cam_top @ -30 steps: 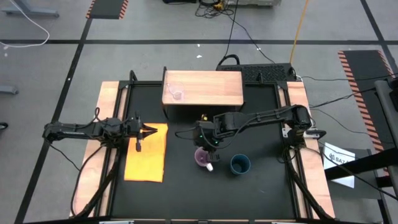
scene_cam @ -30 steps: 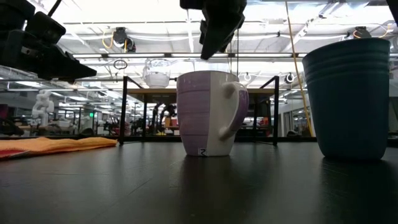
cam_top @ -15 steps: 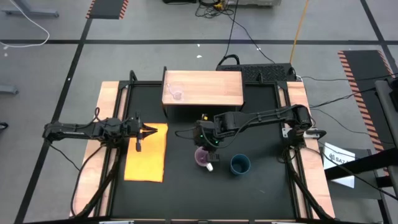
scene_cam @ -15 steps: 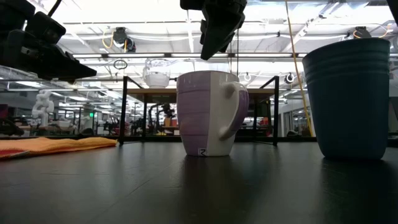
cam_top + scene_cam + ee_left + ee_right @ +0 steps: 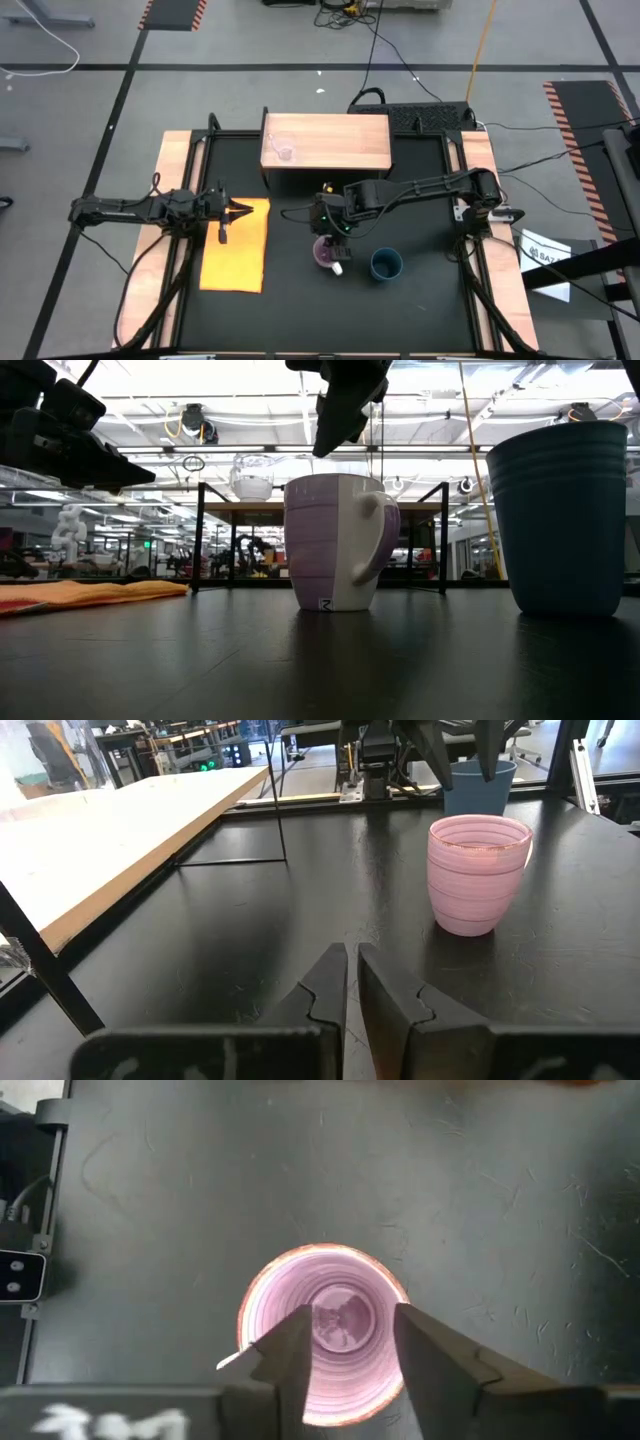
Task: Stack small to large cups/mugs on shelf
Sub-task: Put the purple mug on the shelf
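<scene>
The right gripper [image 5: 347, 1345] hovers directly above the purple mug [image 5: 327, 254], fingers apart and holding nothing. The mug stands upright on the desk [image 5: 420, 300], with the teal cup [image 5: 386, 264] just beside it. The clear glass cup [image 5: 285, 152] sits on the shelf [image 5: 340, 140]. The left gripper [image 5: 236, 210] waits above the yellow mat [image 5: 235, 260], fingers together.

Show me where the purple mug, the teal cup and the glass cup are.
purple mug [image 5: 325, 545], low view, side wall.
teal cup [image 5: 560, 520], low view, side wall.
glass cup [image 5: 285, 153], high view, rim.
</scene>
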Controlling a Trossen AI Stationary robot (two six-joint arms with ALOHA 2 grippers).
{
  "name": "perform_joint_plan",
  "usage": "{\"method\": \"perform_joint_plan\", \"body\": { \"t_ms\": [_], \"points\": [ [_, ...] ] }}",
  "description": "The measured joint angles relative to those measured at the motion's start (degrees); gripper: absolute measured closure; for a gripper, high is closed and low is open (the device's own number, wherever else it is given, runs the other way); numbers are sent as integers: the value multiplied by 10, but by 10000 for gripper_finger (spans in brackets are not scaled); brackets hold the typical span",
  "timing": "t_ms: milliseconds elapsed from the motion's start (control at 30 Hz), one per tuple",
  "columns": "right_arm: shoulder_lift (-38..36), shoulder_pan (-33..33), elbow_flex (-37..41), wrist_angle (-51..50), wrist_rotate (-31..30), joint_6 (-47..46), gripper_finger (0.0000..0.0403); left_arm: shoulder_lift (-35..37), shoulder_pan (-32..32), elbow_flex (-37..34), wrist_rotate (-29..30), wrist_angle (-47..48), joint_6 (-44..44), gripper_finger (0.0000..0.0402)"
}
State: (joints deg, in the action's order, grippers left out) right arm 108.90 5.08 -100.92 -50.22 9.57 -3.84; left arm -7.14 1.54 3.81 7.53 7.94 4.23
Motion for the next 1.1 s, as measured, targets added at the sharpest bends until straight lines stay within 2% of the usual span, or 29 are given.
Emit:
{"method": "perform_joint_plan", "body": {
  "t_ms": [200,467,633,1100],
  "points": [
    [0,0,0,-12,25,-8,230,0,0,0,0,0,0,369],
    [0,-3,0,-31,22,-21,237,0,0,0,0,0,0,369],
    [0,-7,0,-55,-5,-33,238,0,0,0,0,0,0,369],
    [10,-10,0,-81,2,-51,238,0,0,0,0,0,0,369]
  ]
}}
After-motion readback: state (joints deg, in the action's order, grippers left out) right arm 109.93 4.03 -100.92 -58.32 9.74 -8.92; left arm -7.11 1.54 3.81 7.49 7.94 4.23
